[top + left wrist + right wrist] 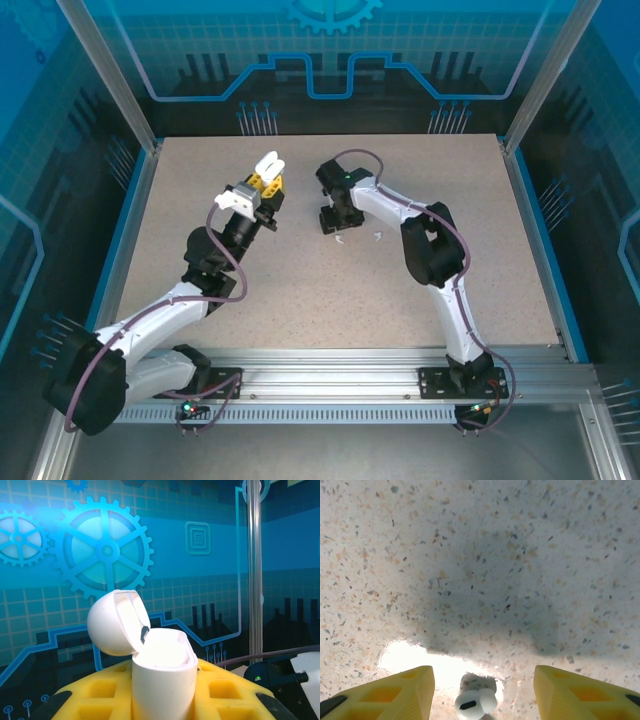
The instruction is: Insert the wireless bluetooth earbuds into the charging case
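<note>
White plastic, glossy and pebble-shaped: the charging case (162, 680) stands upright between the yellow, waffle-pocketed fingers (95, 697) of the left hand (266, 182). These fingers are pressed in against its sides and pinch it. Its rounded lid (117, 622) is swung back on its hinge, to the left in the left wrist view, leaving the top of the case body uncovered. The inside is too brightly lit to make out. Behind the case in that view stands the blue wall panel printed with gear wheels (102, 550).

In the top view the left hand holds the case over the far-middle part of the pale, speckled stone-look desk (470, 220), with the open lid pointing away from the arm bases.

A tiny white plastic earbud (475, 702) with a dark oval mark lies on the desk. The right hand (482, 675) points down at the desk with its two yellow fingers (395, 690) spread wide. The earbud sits in the gap between them, roughly midway, touching neither, and this hand holds nothing.

From above, the earbud (340, 240) lies just on the bases' side of the right hand, to the right of the held case and apart from it. A second small white piece (377, 237) lies on the desk near it, beside the right arm. It is too small to tell its shape.
</note>
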